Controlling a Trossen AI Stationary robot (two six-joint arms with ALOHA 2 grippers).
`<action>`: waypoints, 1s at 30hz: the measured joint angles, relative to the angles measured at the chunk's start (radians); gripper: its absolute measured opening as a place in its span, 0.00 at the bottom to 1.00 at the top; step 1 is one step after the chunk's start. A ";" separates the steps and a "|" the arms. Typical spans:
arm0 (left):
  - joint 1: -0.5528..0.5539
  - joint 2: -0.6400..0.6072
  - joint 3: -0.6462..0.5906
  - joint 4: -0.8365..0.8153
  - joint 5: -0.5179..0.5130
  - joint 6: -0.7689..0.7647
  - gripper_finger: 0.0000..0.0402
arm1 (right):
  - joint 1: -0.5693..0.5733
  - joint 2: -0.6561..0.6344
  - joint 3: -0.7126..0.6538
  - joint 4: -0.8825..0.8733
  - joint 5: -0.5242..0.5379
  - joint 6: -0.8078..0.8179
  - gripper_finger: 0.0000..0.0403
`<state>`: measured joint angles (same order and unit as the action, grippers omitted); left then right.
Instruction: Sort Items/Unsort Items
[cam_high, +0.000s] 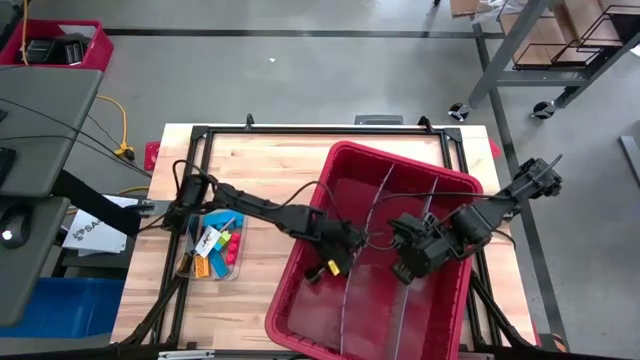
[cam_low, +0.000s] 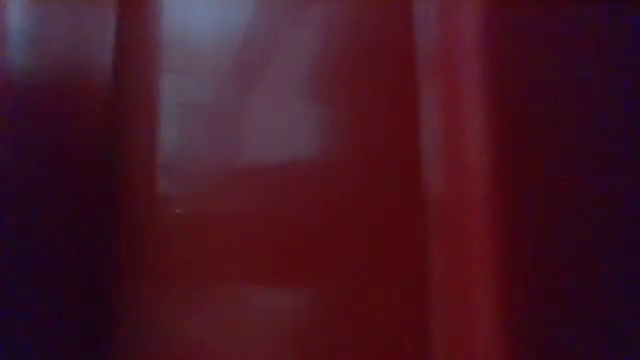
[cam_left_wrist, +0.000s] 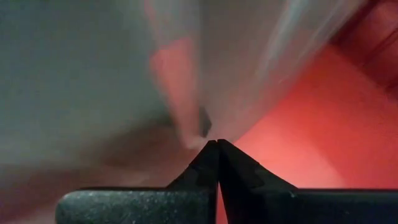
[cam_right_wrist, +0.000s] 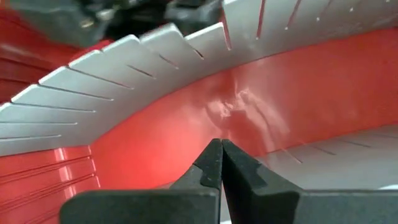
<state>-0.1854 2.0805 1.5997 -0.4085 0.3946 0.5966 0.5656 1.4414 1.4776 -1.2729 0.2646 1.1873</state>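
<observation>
The items (cam_high: 212, 247), orange, blue, yellow, red and green pieces, lie in a small clear tray on the table's left part. No gripper touches them. My left gripper (cam_high: 333, 248) is shut inside the large red bin (cam_high: 300, 300), its tips (cam_left_wrist: 216, 144) right at a clear divider (cam_left_wrist: 249, 68). My right gripper (cam_high: 405, 262) is also shut inside the bin (cam_right_wrist: 221, 144), facing a bent, slotted clear divider (cam_right_wrist: 124, 68). A small yellow thing (cam_high: 332, 267) shows by the left gripper; what it is I cannot tell. My left gripper's shut fingertips (cam_left_wrist: 211, 152) are close to the clear divider, above its foot, pointing down into the bin. Whether they touch or pinch it cannot be told. My right gripper's shut fingers show nothing between them; whether they touch the bin's floor cannot be told.
The red bin (cam_high: 470, 185) fills the table's right half and holds thin clear dividers (cam_high: 375, 205). The low view is blocked by the bin's red wall (cam_low: 300, 200). Bare wood (cam_high: 250, 160) lies at the table's far left. A black frame (cam_high: 200, 135) edges the table.
</observation>
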 joint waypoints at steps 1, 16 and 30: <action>-0.010 -0.002 0.000 0.004 0.004 -0.019 0.00 | 0.000 0.000 0.000 -0.001 0.001 -0.007 0.00; -0.121 -0.003 0.000 0.096 -0.011 -0.177 0.00 | 0.000 0.000 0.000 -0.003 0.015 -0.041 0.00; -0.209 -0.003 0.001 0.026 -0.122 -0.349 0.00 | -0.002 -0.001 0.000 -0.015 -0.126 0.035 0.00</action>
<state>-0.3949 2.0773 1.6009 -0.3824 0.2726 0.2476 0.5636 1.4404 1.4776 -1.2883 0.1383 1.2226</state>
